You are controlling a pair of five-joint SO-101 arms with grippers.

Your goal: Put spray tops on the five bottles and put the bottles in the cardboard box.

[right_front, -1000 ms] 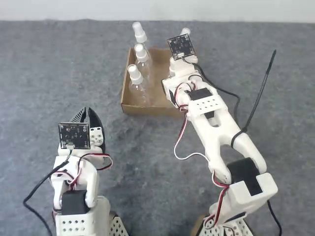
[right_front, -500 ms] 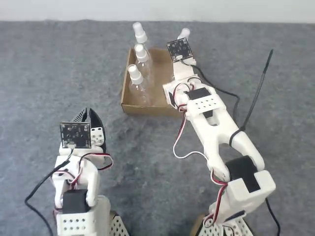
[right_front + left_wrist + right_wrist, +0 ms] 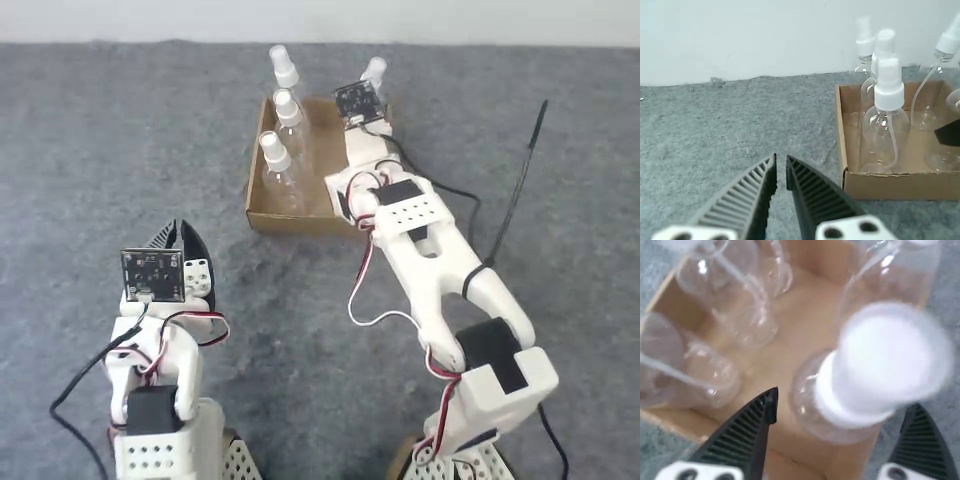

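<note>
The cardboard box [image 3: 300, 220] stands at the far middle of the table and holds several clear bottles with white spray tops. Two of them [image 3: 273, 152] [image 3: 287, 108] stand along its left side. One more [image 3: 284, 65] is at the far left corner and another [image 3: 374, 70] at the far right. My right arm [image 3: 400, 200] stretches over the box. Its gripper [image 3: 842, 400] is open, with a finger on each side of a capped bottle [image 3: 885, 360] that stands in the box [image 3: 810, 335], touching neither. My left gripper [image 3: 781, 161] is shut and holds nothing, well above the carpet near the table's front left.
Grey carpet [image 3: 120, 140] covers the table, with free room left of and in front of the box [image 3: 900, 185]. A white wall [image 3: 740, 35] runs along the far edge. A black cable [image 3: 520, 190] rises on the right, beside the right arm.
The right arm has pushed a little farther over the box and its wrist has tilted, so the far right bottle's top shows more. The left arm has kept still.
</note>
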